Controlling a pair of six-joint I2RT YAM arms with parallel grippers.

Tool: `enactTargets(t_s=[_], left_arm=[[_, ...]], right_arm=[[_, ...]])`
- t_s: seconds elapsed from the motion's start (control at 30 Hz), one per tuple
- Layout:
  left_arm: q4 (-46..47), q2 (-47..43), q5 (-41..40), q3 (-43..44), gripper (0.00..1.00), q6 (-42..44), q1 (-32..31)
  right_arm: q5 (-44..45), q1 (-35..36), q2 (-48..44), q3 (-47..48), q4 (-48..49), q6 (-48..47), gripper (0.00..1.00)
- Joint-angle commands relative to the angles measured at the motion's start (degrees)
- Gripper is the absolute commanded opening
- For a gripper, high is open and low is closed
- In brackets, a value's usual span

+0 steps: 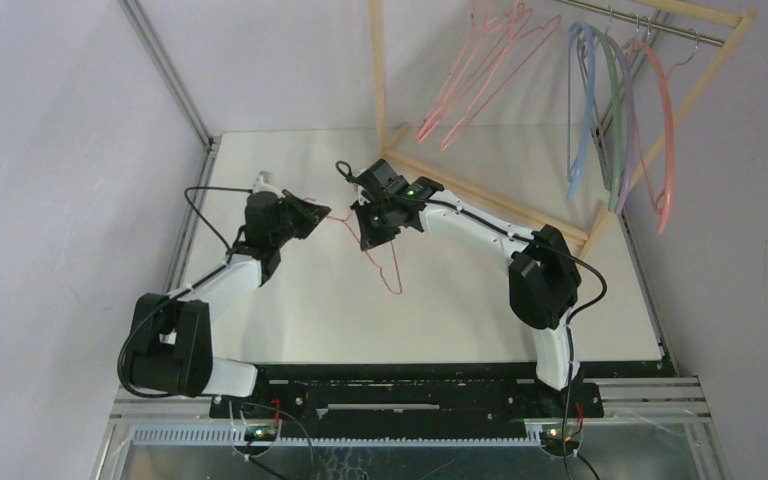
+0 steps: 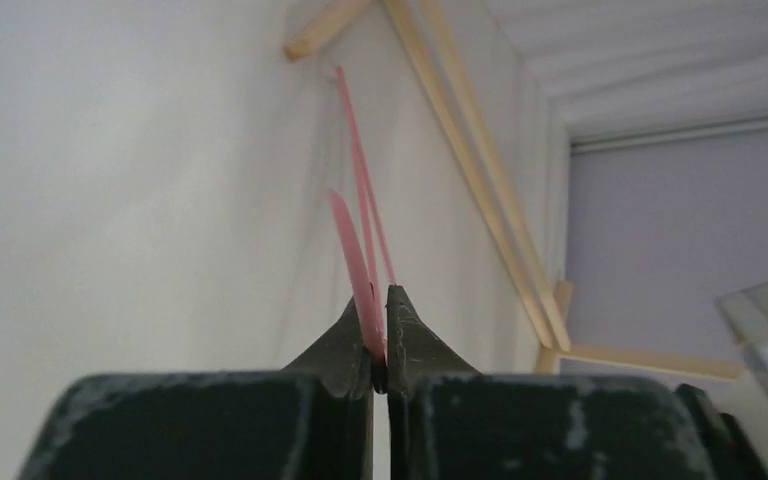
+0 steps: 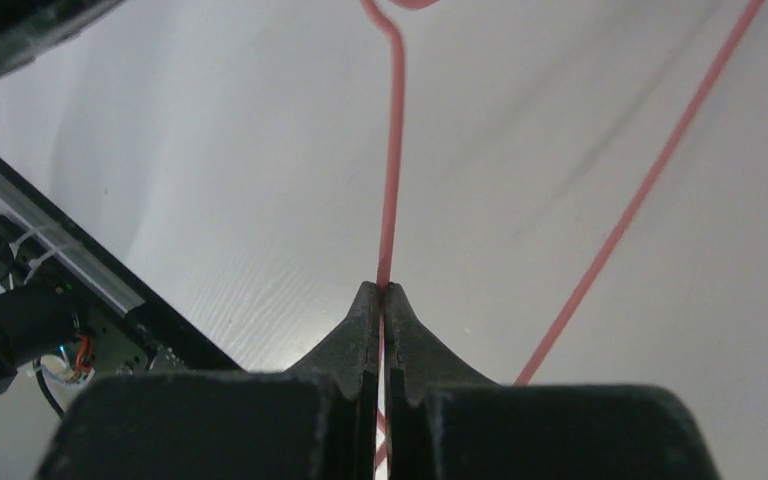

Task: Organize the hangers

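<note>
Pink hanger [image 3: 394, 150] held above table [image 1: 460, 310] centre. Left gripper [image 2: 380, 300] pinched closed on its wire; right gripper [image 3: 382, 295] likewise. Other hangers [image 1: 610, 120] on rail [image 1: 680, 30], 1 o'clock.

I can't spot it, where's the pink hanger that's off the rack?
Overhead view: the pink hanger is over the table's middle, pinched between the left gripper and right gripper, in front of the rack.
</note>
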Motion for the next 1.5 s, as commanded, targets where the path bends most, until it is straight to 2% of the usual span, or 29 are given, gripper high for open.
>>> enactTargets(t_s=[0.0, 0.23, 0.3, 0.37, 0.4, 0.47, 0.5, 0.57, 0.63, 0.67, 0.77, 0.83, 0.93, 1.13, 1.37, 1.47], left_arm=[[2.54, 1.76, 1.12, 4.61, 0.00, 1.50, -1.00], [2.08, 1.56, 0.99, 5.47, 0.00, 0.64, -1.97], [0.42, 0.97, 0.14, 5.94, 0.00, 0.83, -2.44], [-0.85, 0.17, -0.73, 6.32, 0.00, 1.05, -2.81], [-1.48, -0.17, -1.17, 6.67, 0.00, 1.06, -2.87], [-3.15, -0.87, -1.86, 7.30, 0.00, 0.98, -2.99], [-4.00, -1.35, -2.08, 7.71, 0.00, 0.98, -3.08], [-5.17, -2.09, -2.72, 8.40, 0.00, 0.98, -3.18], [-6.57, -2.85, -3.66, 9.24, 0.00, 0.91, -3.34], [-7.24, -3.39, -4.11, 9.75, 0.00, 0.85, -3.42], [-9.73, -4.20, -5.47, 11.82, 0.00, 0.81, -3.73], [-12.59, -4.34, -6.52, 13.76, 0.00, 0.55, -4.07], [-15.53, -4.43, -8.05, 17.49, 0.00, 0.28, -4.64], [-23.62, -1.96, -9.87, 26.62, 0.00, 2.46, -5.90], [-26.90, -2.91, -11.33, 28.68, 0.00, 2.47, -6.71], [-27.28, -4.18, -11.62, 28.05, 0.00, 2.47, -6.90]], right_arm=[[1.30, -0.29, -2.75, 2.63, -1.88, -2.29, 0.00], [7.75, 0.65, -2.95, 3.73, -4.67, -4.55, 0.00], [9.74, 1.18, -3.01, 4.85, -5.82, -5.65, 0.20], [12.89, 1.91, -3.92, 5.54, -6.32, -6.01, 0.44], [14.06, 2.15, -4.85, 5.42, -5.89, -6.02, 0.53], [15.32, 2.27, -6.73, 4.84, -4.88, -5.44, 0.64], [16.16, 1.96, -7.31, 4.89, -5.24, -4.48, 0.85], [14.27, 1.02, -7.62, 5.04, -6.75, -3.11, 0.98], [15.54, 1.36, -7.56, 4.96, -8.48, -4.00, 1.00], [19.85, 2.76, -7.65, 4.96, -9.41, -4.70, 1.00], [37.66, 9.08, -8.42, 4.94, -9.74, -8.78, 1.00], [49.50, 11.82, -8.67, 4.87, -10.43, -4.54, 1.00], [48.13, 12.54, -8.89, 3.64, -9.64, -4.91, 1.00], [45.41, 15.79, -10.81, 0.41, -6.75, -3.59, 0.92], [48.65, 17.48, -9.69, -2.23, -7.71, 0.01, 0.91], [46.88, 16.33, -8.77, -2.08, -7.72, 0.65, 0.82]])
